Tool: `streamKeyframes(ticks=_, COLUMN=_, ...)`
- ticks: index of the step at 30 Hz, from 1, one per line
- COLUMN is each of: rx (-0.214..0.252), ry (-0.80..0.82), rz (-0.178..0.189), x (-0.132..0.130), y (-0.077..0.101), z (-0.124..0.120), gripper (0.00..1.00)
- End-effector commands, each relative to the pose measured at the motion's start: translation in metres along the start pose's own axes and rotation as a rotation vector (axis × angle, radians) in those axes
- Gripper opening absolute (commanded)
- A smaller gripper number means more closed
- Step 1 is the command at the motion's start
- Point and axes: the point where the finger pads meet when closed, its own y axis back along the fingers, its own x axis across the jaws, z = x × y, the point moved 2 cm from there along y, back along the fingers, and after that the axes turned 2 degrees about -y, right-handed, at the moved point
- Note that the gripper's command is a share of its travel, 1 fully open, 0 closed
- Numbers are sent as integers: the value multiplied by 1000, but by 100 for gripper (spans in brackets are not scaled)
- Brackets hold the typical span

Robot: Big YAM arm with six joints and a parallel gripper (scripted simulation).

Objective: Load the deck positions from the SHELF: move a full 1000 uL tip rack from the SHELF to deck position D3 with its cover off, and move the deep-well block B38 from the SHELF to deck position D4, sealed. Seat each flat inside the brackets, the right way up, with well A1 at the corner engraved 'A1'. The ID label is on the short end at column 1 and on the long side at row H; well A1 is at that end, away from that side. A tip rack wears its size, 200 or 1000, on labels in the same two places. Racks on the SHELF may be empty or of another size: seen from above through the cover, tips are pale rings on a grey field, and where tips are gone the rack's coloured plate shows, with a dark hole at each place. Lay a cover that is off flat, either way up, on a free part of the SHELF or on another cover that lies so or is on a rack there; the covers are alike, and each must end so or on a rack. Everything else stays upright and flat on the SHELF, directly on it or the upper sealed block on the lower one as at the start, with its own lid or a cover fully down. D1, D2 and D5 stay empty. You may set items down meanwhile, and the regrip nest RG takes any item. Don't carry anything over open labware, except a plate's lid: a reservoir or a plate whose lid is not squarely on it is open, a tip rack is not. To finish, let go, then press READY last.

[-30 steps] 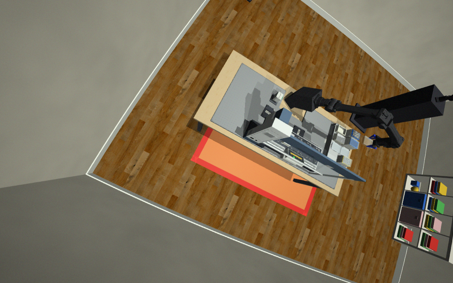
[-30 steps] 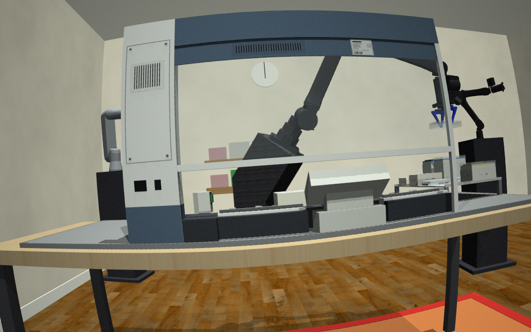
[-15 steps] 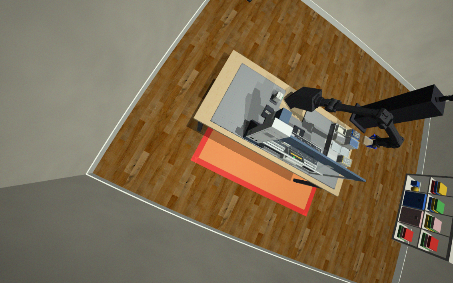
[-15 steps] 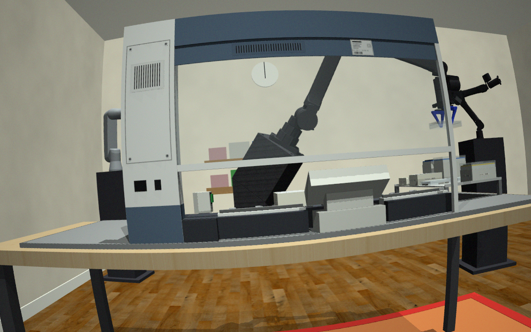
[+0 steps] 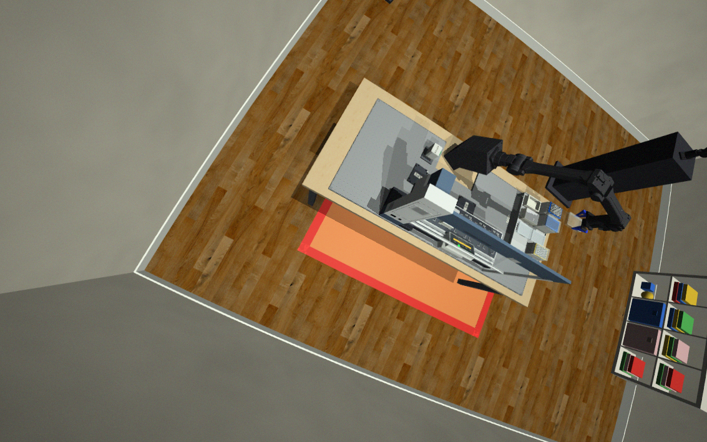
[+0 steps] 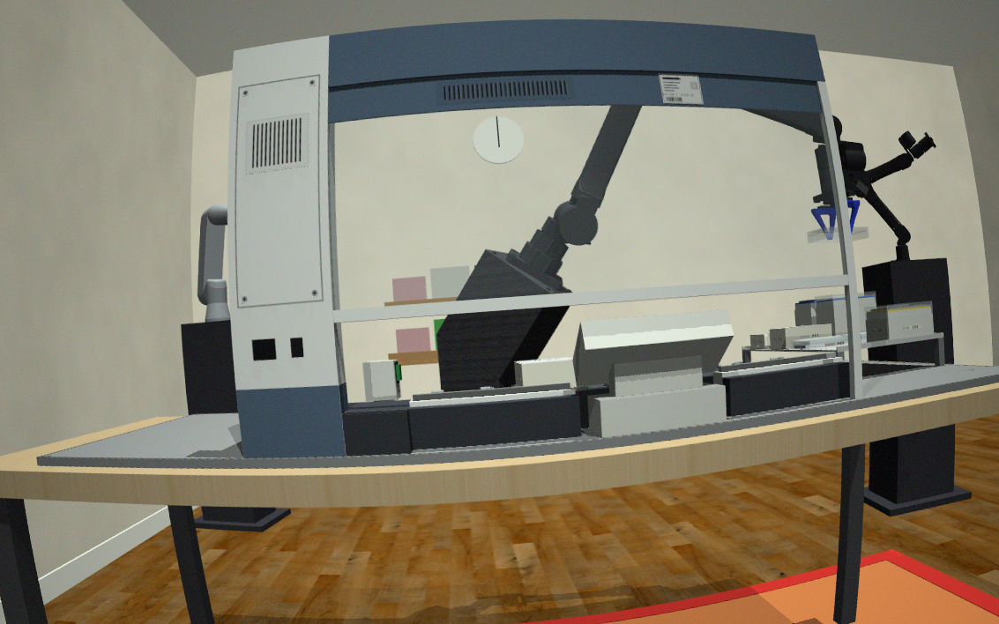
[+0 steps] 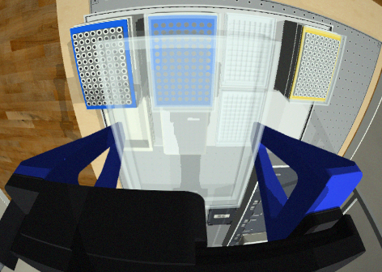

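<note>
My gripper [image 7: 188, 129] is shut on a clear tip rack cover [image 7: 186, 99], its blue fingers on the two long edges. It hangs level, high above the SHELF [image 6: 875, 322] at the table's right end, and shows in the side view [image 6: 834, 225] and the overhead view [image 5: 578, 221]. Below, in the wrist view, a blue-rimmed rack shows rings on a grey field, with no cover. Next to it a rack shows a blue plate with dots. Two white blocks [image 7: 245, 53] [image 7: 238, 116] lie to the right. Labels are not readable.
A yellow-rimmed rack [image 7: 316, 63] with a grey ringed field sits at the shelf's right end, beside a dark item [image 7: 288, 59]. The liquid handler's frame post [image 6: 842, 230] crosses in front of the gripper in the side view. The deck [image 6: 643, 388] lies left of the shelf.
</note>
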Motion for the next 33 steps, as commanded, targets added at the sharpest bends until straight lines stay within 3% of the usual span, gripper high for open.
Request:
streamKeyframes(ticks=1, rx=-48, ry=-9, rz=-5, x=-11, y=22, z=-6, gripper=0)
streamKeyframes(ticks=9, rx=-45, ry=-10, rz=-5, x=-11, y=19, z=-46, gripper=0)
streamKeyframes(ticks=11, rx=-45, ry=-10, rz=-5, x=-11, y=19, z=-46, gripper=0)
streamKeyframes(ticks=12, rx=-20, ry=1, rz=-1, x=-4, y=5, z=-51, gripper=0)
streamKeyframes(ticks=13, rx=-46, ry=-7, rz=-3, x=-9, y=19, z=-56, gripper=0)
streamKeyframes(ticks=33, rx=-39, ry=-8, rz=-6, x=-8, y=14, z=-146, gripper=0)
